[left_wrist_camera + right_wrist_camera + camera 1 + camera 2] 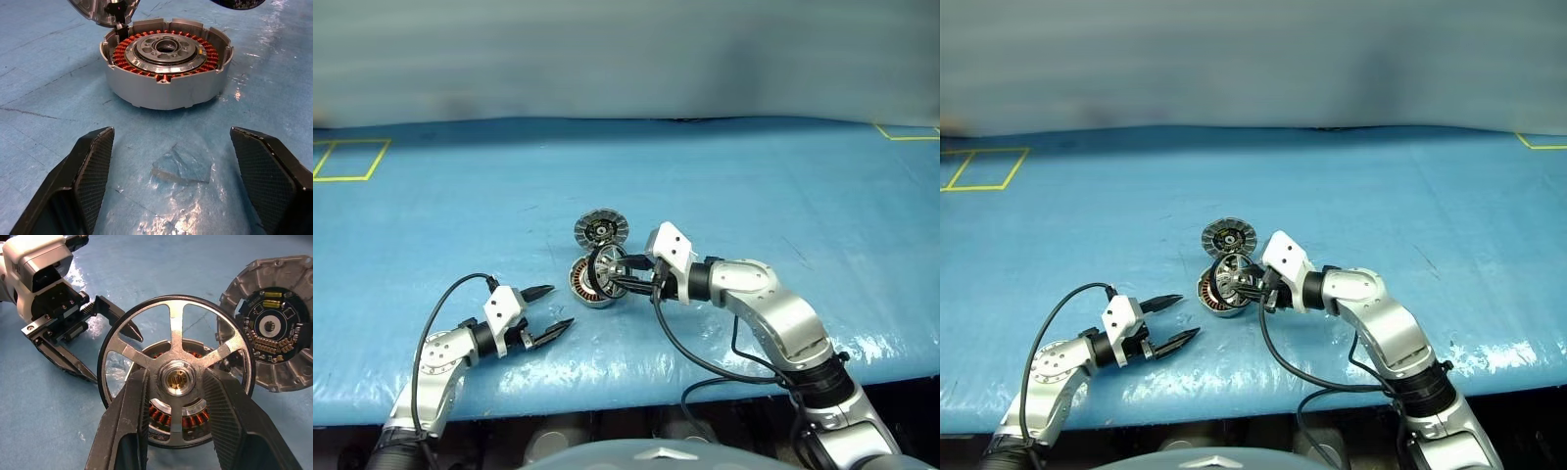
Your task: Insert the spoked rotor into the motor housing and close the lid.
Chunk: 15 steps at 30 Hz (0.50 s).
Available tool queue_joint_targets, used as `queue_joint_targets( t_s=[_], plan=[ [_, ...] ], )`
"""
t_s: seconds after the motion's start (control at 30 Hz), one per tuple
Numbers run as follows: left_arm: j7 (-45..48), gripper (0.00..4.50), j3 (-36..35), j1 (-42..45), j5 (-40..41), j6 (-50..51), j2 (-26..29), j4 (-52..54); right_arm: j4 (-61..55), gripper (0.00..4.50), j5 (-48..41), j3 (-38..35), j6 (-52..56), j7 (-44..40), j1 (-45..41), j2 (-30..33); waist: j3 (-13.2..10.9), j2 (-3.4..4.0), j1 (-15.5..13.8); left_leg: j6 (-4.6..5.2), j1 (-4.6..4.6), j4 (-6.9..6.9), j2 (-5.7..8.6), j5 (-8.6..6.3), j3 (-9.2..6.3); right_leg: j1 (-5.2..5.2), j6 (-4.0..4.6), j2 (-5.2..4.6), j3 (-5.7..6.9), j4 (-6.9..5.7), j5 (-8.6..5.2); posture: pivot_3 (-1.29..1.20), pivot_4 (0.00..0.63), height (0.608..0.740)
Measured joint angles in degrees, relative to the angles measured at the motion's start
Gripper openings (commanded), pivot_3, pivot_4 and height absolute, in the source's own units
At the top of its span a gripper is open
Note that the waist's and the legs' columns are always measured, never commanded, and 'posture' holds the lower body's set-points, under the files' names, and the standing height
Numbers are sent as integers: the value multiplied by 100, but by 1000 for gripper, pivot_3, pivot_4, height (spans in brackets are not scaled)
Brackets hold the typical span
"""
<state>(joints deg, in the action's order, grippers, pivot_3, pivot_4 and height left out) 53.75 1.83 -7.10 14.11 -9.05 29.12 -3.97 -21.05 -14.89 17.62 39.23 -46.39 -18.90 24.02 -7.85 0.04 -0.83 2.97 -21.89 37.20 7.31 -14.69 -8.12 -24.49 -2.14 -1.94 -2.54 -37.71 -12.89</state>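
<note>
My right gripper (176,382) is shut on the hub of the spoked rotor (176,328), a black-rimmed wheel with silver spokes. It holds the rotor on edge just above the motor housing (587,286), whose copper windings show behind the spokes. In the left wrist view the housing (166,63) stands on the mat with its hub uncovered. The lid (602,230) stands on edge behind the housing, ribbed face and dark centre toward me. My left gripper (546,313) is open and holds nothing, a short way left of the housing, pointing at it.
Everything sits on a blue mat (754,196) whose front edge runs close under both arms. Yellow tape squares (352,159) mark the far left and far right corners. Black cables loop from both wrists.
</note>
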Motion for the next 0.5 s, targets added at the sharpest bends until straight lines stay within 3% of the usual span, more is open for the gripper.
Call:
queue_joint_targets(
  t_s=[0.5],
  plan=[
    [-11, 4050, 1, -22, -6, -21, -56, -9, 702, 1332, 252, 374, -245, 56, -309, -158, 0, 0, 9, -7, 0, -1, 0, 4, 0, -1, 0, 0, 0, -1, 0, 0, 150, 740]
  ],
)
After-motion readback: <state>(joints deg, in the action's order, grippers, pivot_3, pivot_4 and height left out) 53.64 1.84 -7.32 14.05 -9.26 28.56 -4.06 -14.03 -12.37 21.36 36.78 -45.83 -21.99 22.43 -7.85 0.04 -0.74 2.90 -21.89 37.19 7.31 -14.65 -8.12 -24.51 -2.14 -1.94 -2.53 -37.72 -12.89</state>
